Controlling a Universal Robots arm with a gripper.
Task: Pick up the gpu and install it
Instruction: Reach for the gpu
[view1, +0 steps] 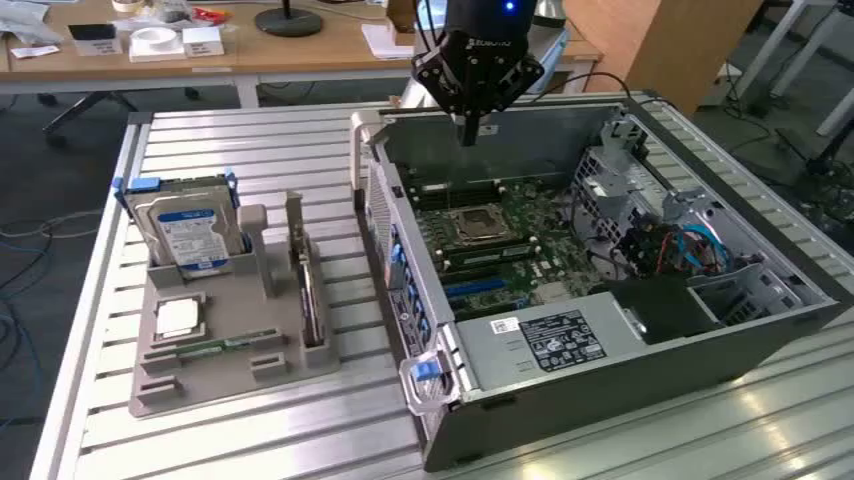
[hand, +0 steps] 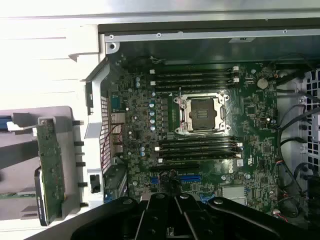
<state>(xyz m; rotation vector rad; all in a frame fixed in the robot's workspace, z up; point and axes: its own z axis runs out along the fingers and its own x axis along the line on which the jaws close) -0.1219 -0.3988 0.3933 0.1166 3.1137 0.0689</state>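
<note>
You are hovering the pincer, closed and empty, over the open computer case. The gpu is standing untouched in the grey holder, well apart from the pincer, with pickup and installation both waiting.

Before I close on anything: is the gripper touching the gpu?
Apart. The exterior view shows the gripper above the open computer case, while the gpu stands in the grey holder beside it, a clear gap between them.
</note>
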